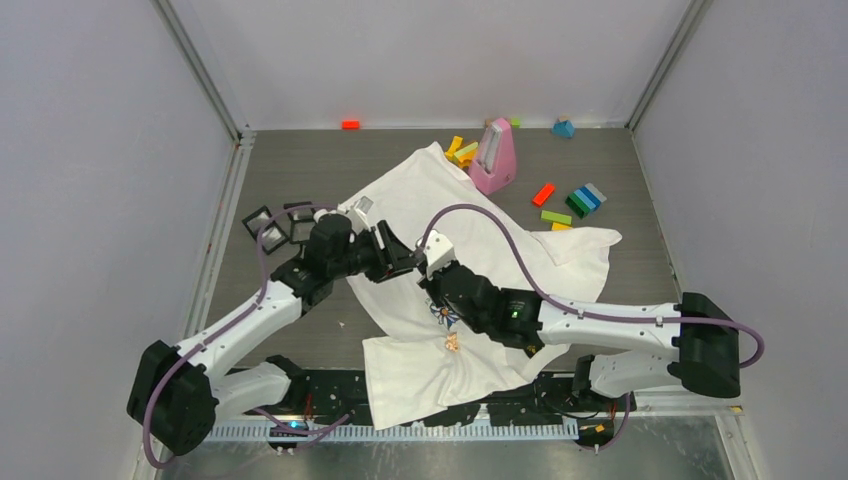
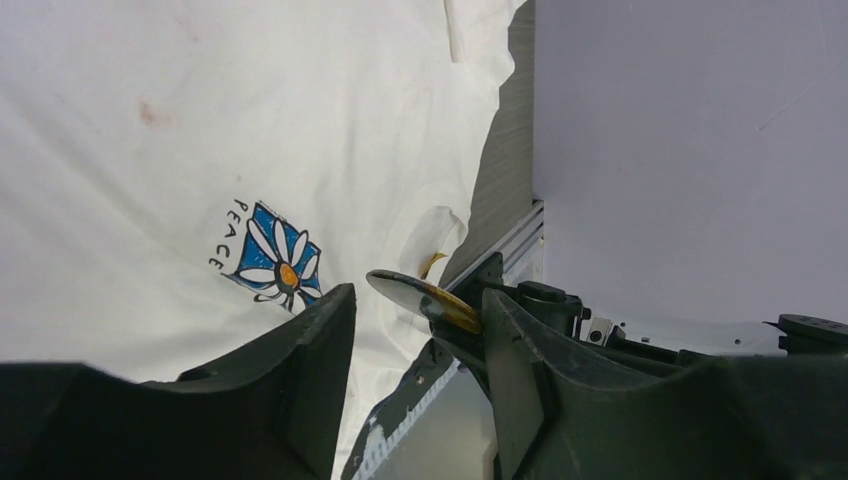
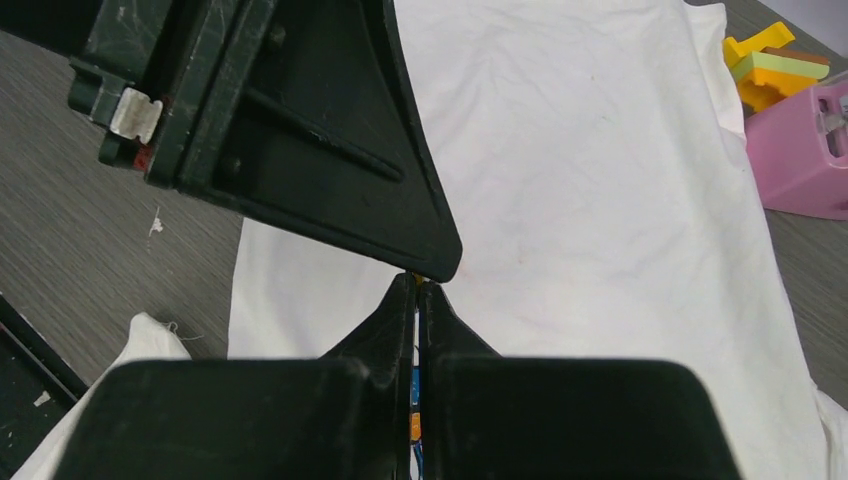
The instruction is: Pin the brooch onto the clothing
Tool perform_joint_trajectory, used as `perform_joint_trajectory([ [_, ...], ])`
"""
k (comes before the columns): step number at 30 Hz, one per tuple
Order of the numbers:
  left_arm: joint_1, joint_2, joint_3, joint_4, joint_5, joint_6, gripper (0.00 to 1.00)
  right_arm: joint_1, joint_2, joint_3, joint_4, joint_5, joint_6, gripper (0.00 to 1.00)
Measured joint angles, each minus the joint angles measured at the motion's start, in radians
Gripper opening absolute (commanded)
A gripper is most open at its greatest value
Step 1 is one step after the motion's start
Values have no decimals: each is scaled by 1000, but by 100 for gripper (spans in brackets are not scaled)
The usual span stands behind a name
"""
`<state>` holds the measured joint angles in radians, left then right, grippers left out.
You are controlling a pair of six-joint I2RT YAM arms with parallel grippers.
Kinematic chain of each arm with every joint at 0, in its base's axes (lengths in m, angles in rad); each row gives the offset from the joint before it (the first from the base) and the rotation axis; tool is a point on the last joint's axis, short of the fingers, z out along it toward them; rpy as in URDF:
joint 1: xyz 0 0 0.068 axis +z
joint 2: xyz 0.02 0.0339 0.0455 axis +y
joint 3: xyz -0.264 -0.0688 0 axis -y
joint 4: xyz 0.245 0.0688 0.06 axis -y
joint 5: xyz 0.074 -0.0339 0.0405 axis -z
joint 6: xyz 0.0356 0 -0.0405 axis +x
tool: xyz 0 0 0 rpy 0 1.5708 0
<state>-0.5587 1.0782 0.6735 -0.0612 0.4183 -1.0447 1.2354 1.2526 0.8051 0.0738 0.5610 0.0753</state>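
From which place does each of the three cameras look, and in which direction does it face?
Top external: above and behind the robot, facing down on the white daisy-print T-shirt; the left arm and right arm show.
Left wrist: on the left arm, facing the table's right side; its open left hand frames an amber oval brooch.
Right wrist: on the right arm, facing the left side; its shut right hand shows under a left-hand finger.
Shared: every view shows the T-shirt.

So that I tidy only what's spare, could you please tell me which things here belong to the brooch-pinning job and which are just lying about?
For the job: white T-shirt; brooch, pinched in the right tool.
Lying about: pink container; coloured blocks; red block by the back wall; black frames.
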Motion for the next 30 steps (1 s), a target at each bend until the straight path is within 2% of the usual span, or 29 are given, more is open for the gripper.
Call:
perform_joint_trajectory([
  [5,-18,25,-1,40,-8,-10,33,8,27,10,-2,31,-23,1],
  [12,-34,54,-1,72,-9,-27,2,22,46,11,-27,62,-53,1],
  [15,-37,71,-2,81,-7,-31,0,26,46,11,-45,63,-61,6],
  [18,-38,87,-7,103,-1,-40,0,26,45,11,-55,63,-61,19],
  [20,-38,99,-10,117,2,-45,0,26,37,11,-58,60,-52,32],
  [23,-37,115,-10,144,5,-48,0,31,6,11,-59,39,-24,59],
  [25,-35,115,-10,154,10,-39,0,33,-21,11,-67,27,-5,72],
  [27,-24,115,-10,161,24,-16,0,33,-58,11,-97,19,15,77],
  [30,17,114,-10,163,72,27,0,-2,-119,11,-160,-51,61,79],
])
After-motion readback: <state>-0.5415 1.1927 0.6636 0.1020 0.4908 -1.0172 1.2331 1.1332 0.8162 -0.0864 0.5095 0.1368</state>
